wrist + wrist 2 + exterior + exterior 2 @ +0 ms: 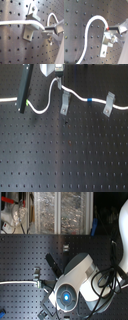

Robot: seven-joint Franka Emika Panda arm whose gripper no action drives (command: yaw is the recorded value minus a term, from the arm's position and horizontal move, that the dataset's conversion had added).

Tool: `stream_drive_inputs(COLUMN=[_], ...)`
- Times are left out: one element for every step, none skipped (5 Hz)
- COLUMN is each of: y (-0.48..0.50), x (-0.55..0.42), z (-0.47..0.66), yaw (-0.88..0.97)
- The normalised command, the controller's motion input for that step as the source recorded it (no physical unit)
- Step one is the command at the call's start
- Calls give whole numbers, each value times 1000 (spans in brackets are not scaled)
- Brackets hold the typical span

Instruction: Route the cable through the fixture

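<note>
The white cable [44,110] comes in from the first exterior view's left, dips in a loop, and rises to my gripper [58,81] at the top. From there it runs right past its blue band [89,100] to the right metal clip [109,105]. The left clip [65,105] stands just below the gripper. No green band shows. In the first wrist view the gripper [48,30] is shut on the cable [17,23] beside a clip [31,26]. In the second wrist view the cable [87,27] curves to the gripper [111,29] above a clip [107,46].
A black slanted post [25,89] stands at the first exterior view's left, over the cable. The black perforated board [65,159] spreads below. In the second exterior view the arm [72,284] fills the middle, with the cable [17,282] and a clip [36,278] on the left.
</note>
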Motion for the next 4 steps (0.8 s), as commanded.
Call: stream_drive_inputs(y=[313,147,10,93], x=[-103,41,12,122], z=[-2,0,0,146], yaw=[166,717,0,26])
